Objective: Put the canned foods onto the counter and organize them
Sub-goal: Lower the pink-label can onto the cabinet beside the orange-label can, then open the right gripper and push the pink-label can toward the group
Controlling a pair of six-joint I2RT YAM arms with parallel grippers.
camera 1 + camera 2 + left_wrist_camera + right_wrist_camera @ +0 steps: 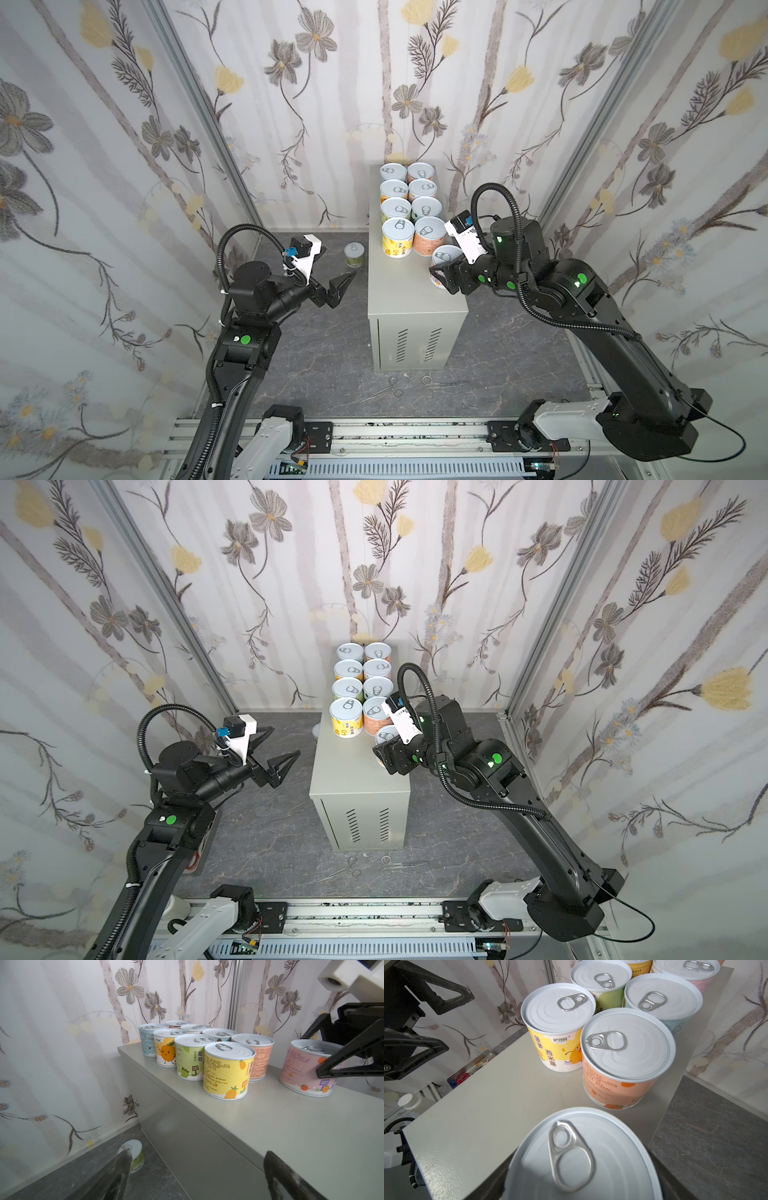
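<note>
The counter (399,299) is a grey metal cabinet with vent slots. Several canned foods stand on its far part in two columns, fronted by a yellow can (397,239) and an orange can (430,237). A pink can (301,1068) stands upright near the counter's right edge. My right gripper (440,268) reaches around it, one finger (342,1061) at its side. The pink can's lid (581,1157) fills the gap between the jaws; contact is unclear. My left gripper (338,262) hangs wide open and empty left of the counter. A green can (354,254) stands on the dark floor beyond it.
Two pairs of metal scissors or clamps (388,390) lie on the floor in front of the counter. A white-capped bottle (408,1101) and a metal tray of tools (471,1070) sit at the left. Floral walls close in three sides; the rail (395,432) runs along the front.
</note>
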